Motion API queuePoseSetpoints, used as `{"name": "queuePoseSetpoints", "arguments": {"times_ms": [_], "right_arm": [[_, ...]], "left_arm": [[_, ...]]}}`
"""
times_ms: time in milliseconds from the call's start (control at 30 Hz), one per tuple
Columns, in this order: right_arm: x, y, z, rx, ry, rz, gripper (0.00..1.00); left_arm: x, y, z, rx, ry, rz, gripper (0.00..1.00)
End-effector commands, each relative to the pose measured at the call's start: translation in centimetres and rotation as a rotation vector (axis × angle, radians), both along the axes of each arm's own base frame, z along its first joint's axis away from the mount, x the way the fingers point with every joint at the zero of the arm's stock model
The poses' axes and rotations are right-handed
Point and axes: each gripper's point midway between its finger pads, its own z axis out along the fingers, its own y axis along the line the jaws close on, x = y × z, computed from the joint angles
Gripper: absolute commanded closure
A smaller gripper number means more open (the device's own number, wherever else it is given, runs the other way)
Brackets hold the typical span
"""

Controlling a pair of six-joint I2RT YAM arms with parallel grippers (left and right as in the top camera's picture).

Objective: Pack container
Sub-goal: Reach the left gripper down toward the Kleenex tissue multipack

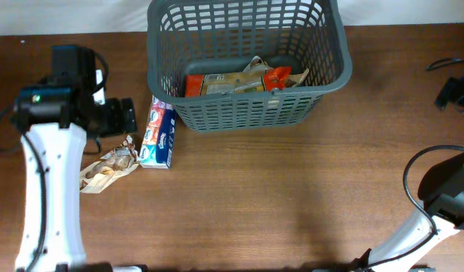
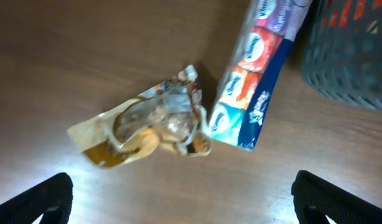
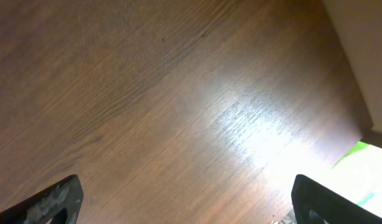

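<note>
The left gripper (image 2: pixel 188 202) hangs over the table (image 1: pixel 292 196) with its jaws spread full wide and nothing between them. That width suits a top-down pick. The snack bag (image 2: pixel 147 127) lies flat just ahead of it, a little toward its left finger, and it looks like the next thing to lift. The tissue pack (image 2: pixel 253 81) lies beyond the bag on the right-finger side, its near end touching or all but touching the bag's edge, so closing on the bag may nudge it. The basket (image 1: pixel 247 113) stands farther off the same way, close against the tissue pack's far end. It already holds some packets (image 1: pixel 243 79), so packing is partly done. The right gripper (image 3: pixel 194 205) is moving well apart from the basket, jaws equally wide and empty, with only bare wood beneath. It is likely kept clear of the left arm's reach.
</note>
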Motion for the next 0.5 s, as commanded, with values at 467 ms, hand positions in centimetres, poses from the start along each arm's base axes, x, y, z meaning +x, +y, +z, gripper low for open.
{"name": "queuePoseSetpoints", "arguments": {"times_ms": [467], "right_arm": [[0.3, -0.2, -0.5, -0.002, -0.019, -0.017, 0.01]], "left_arm": [[2.9, -3.3, -7.9, -0.169, 0.182, -0.220, 0.01]]}}
